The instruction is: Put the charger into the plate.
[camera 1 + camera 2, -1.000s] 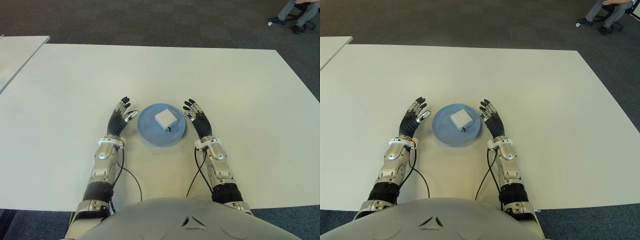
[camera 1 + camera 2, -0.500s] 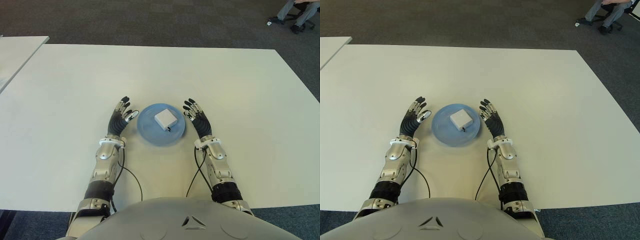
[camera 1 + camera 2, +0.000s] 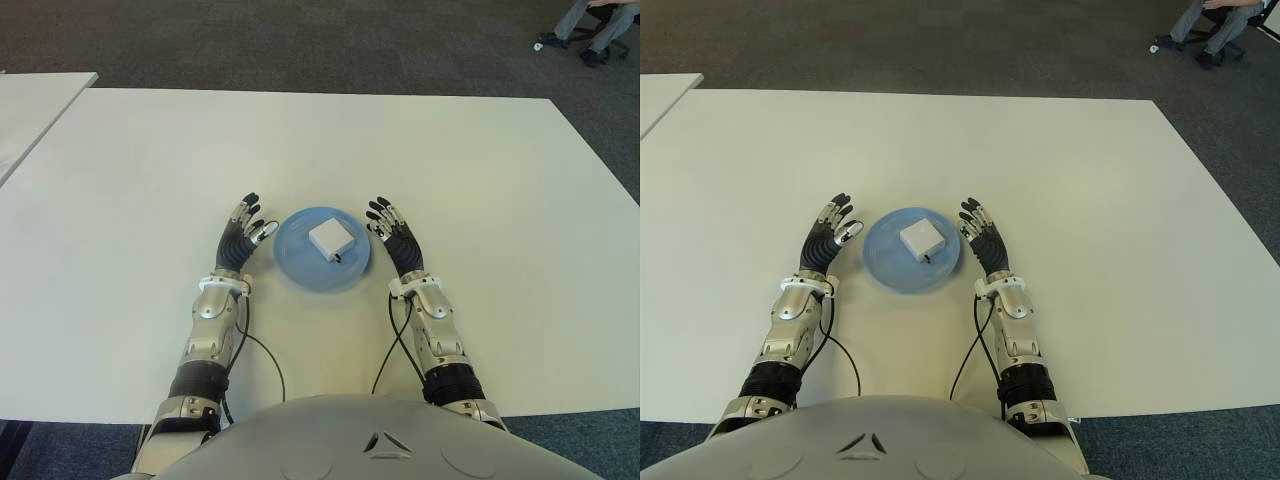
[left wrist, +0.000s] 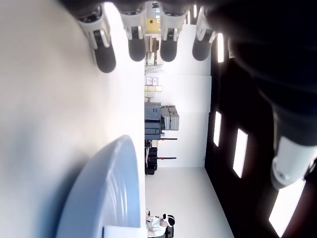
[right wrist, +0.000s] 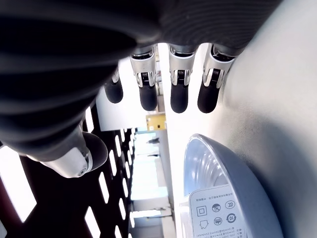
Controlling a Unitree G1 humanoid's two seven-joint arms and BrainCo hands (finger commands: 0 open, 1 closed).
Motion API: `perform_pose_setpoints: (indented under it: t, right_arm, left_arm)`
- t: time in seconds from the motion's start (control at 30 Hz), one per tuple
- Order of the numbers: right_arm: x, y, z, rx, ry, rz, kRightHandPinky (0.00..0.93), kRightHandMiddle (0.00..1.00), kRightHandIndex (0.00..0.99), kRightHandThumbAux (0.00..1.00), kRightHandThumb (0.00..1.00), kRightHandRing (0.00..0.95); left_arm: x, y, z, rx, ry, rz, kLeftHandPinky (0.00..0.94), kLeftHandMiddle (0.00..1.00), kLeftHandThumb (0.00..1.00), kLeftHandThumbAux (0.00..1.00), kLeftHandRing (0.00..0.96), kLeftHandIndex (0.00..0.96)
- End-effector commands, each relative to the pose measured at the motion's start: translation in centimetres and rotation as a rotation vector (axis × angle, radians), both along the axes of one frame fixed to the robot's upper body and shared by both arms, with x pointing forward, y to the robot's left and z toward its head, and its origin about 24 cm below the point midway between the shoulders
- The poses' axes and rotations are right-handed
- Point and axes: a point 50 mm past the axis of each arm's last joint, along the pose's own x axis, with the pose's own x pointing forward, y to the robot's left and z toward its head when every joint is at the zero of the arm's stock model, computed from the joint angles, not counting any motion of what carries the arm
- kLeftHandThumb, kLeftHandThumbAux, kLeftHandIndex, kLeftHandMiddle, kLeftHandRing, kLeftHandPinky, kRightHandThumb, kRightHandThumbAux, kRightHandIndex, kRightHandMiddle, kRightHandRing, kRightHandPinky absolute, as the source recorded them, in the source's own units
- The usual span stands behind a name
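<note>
Charger (image 3: 330, 238) lies in plate (image 3: 295, 262), between both hands' spread, empty fingers (image 3: 245, 219)

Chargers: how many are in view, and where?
1. The white charger lies in the blue plate, between the open left hand and open right hand. No other shows on the table.

Even, bright overhead light falls on the white table (image 3: 480, 180), and shadows there are soft and short (a faint rim under the plate (image 3: 300, 272)). The eye views are sharp throughout. Both wrist views are harsher: ceiling lights glare in the background, while near fingers (image 5: 179, 94) loom dark and blurred.
</note>
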Motion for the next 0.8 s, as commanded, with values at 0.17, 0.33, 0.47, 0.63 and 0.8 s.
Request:
perform_pose_setpoints:
  t: [0.17,0.33,0.47,0.63,0.8]
  right_arm:
    - [-0.57,-0.26,-1.18,-0.001,0.07,-0.002,0.071,0.122,0.03,0.569,0.0,0.105]
    - [-0.53,-0.33,-1.22,-0.002,0.072,-0.001,0.073,0.122,0.029,0.568,0.0,0.105]
    - [-0.44,-0.33,-1.25,-0.004,0.072,0.002,0.072,0.122,0.026,0.567,0.0,0.104]
    - [-0.33,-0.27,-1.23,-0.006,0.07,0.004,0.067,0.118,0.028,0.567,0.0,0.101]
    - [-0.1,-0.23,-1.25,-0.009,0.072,0.005,0.065,0.112,0.027,0.568,0.0,0.097]
  left_arm:
    - [-2.44,-0.1,-3.16,0.001,0.185,0.016,0.037,0.054,0.0,0.574,0.037,0.009]
    - [-2.44,-0.2,-3.21,0.001,0.185,0.015,0.036,0.058,0.0,0.575,0.039,0.012]
    - [-2.4,-0.28,-3.25,-0.002,0.185,0.012,0.048,0.062,0.0,0.576,0.044,0.013]
    - [-2.39,-0.36,-3.27,-0.01,0.184,0.006,0.043,0.063,0.0,0.576,0.045,0.012]
    - [-2.33,-0.42,-3.32,-0.014,0.187,0.003,0.042,0.064,0.0,0.577,0.044,0.011]
